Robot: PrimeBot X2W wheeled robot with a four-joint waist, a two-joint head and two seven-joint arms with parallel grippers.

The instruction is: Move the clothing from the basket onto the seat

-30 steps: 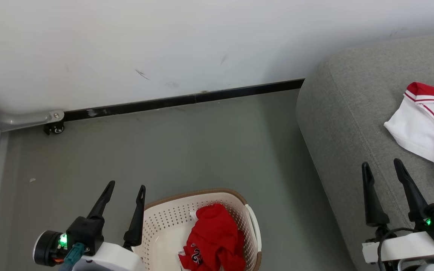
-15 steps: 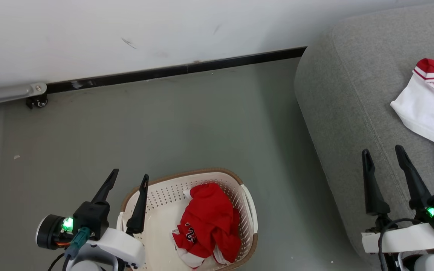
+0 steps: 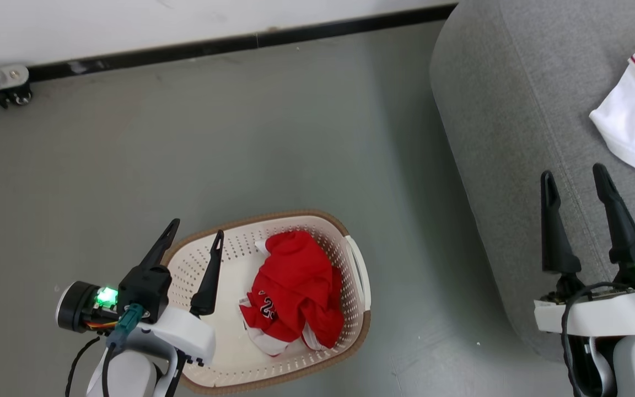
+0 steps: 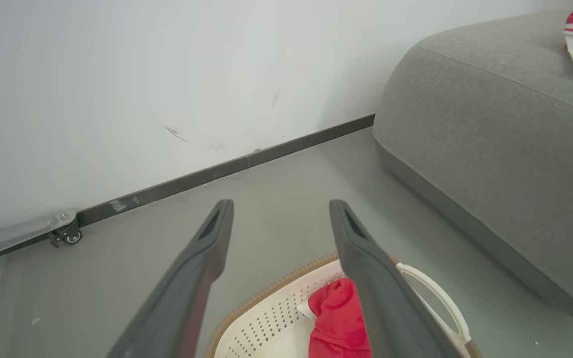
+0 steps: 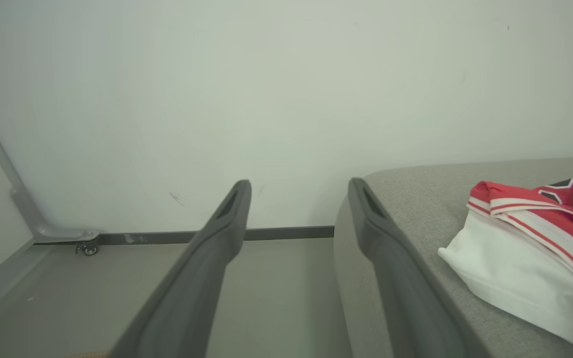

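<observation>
A crumpled red jersey (image 3: 292, 289) with white trim lies in the cream basket (image 3: 353, 264) on the floor; the red jersey (image 4: 338, 320) also peeks between my left fingers. My left gripper (image 3: 195, 234) is open, hovering over the basket's left rim, holding nothing. A white garment with red stripes (image 3: 634, 118) rests on the grey seat (image 3: 510, 110) at the right. My right gripper (image 3: 571, 176) is open above the seat's front edge, left of that white garment (image 5: 525, 263). In the left wrist view my left gripper (image 4: 280, 206) points past the basket (image 4: 430, 291) at the wall.
Grey floor (image 3: 240, 143) lies between basket and seat. A white wall with a black skirting strip (image 3: 213, 47) runs along the back. A grey metal frame foot with a small caster (image 3: 11, 96) stands at the far left by the wall.
The head camera has tilted down: wall, skirting and seat slid up the picture and the whole basket came into view. Both grippers stay open; the left now sits over the basket's rim.
</observation>
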